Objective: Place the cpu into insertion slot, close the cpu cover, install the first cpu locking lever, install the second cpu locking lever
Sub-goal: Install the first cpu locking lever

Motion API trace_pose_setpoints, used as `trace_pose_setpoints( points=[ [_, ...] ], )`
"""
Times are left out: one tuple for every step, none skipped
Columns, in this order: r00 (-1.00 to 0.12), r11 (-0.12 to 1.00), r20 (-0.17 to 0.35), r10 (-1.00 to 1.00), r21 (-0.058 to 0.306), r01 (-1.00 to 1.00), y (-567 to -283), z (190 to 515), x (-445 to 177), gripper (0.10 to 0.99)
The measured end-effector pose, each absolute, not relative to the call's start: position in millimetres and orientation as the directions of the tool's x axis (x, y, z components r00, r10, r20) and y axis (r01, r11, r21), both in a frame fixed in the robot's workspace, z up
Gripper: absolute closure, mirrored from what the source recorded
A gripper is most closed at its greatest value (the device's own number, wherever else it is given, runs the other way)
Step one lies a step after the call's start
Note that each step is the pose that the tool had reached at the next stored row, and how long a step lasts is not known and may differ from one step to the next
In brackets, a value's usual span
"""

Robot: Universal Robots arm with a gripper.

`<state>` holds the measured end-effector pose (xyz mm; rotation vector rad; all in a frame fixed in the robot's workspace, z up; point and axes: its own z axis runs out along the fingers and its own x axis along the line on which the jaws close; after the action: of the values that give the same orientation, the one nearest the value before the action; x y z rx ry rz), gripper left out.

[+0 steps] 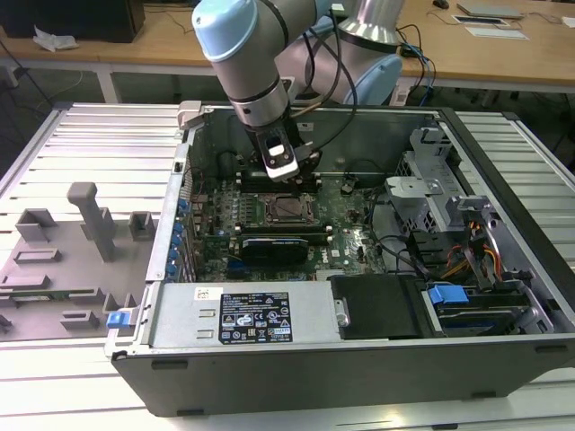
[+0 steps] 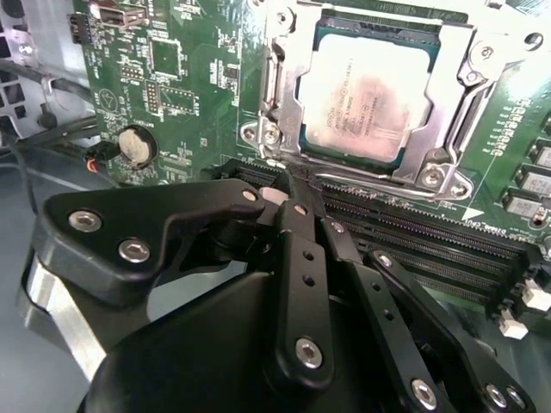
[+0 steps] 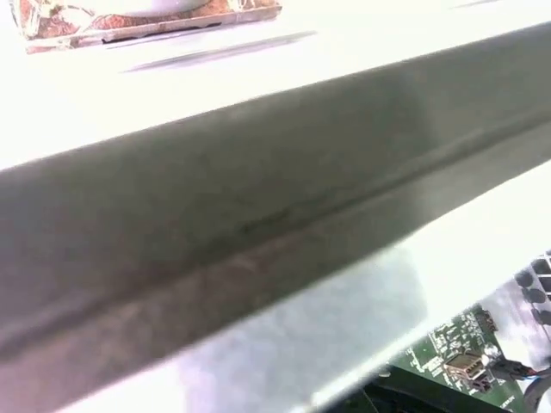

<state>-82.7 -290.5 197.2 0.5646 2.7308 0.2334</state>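
- The cpu (image 2: 366, 95) lies flat in the insertion slot (image 1: 269, 215) with its pale metal top facing up. Its edges run square with the slot's frame. It is near enough square that no long axis stands out.
- The cpu cover (image 2: 455, 82) is folded down over the slot. Its silvery frame rests around the chip's rim, and the metal top shows through the window.
- In the second wrist view the gripper (image 2: 287, 182) sits just beside the slot, at the edge that faces the long black slots (image 2: 413, 237). Its black fingers (image 2: 297, 224) are pinched together at the tips, and nothing can be made out between them.
- The tips point towards the slot's near edge — just short of the cover's frame, not over the chip.
- In the exterior view the arm (image 1: 243, 63) reaches down into the open computer case (image 1: 241, 290). There the gripper (image 1: 286, 175) hangs just above the slot, on the side nearer the case's far wall.
- A round coin cell (image 2: 136, 144) stands on the green board (image 2: 198, 77), off one corner of the slot and well apart from the chip.
- A grey box with a label (image 1: 243, 314) lies along the case wall well away from the slot, on the side facing the exterior camera.
- The first wrist view looks along a grey case wall (image 3: 258, 232) — a corner of the green board (image 3: 452, 353) shows past it.
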Motion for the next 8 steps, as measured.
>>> trace_pose_setpoints(
  points=[
    [-0.863,0.907,-0.296,0.410,0.226,0.354,-290.5,199.6,-82.7,0.980],
    [-0.863,0.907,-0.296,0.410,0.226,0.354,-290.5,201.5,-82.7,0.980],
    [-0.863,0.907,-0.296,0.410,0.226,0.354,-290.5,203.3,-82.7,0.980],
    [-0.863,0.907,-0.296,0.410,0.226,0.354,-290.5,207.2,-82.7,0.980],
    [-0.863,0.907,-0.296,0.410,0.226,0.354,-290.5,209.6,-82.7,0.980],
    [-0.863,0.907,-0.296,0.410,0.226,0.354,-290.5,211.8,-82.7,0.980],
    [-0.863,0.907,-0.296,0.410,0.226,0.354,-290.5,215.0,-82.7,0.980],
    [-0.863,0.907,-0.296,0.410,0.226,0.354,-290.5,217.3,-82.7,0.980]
  ],
)
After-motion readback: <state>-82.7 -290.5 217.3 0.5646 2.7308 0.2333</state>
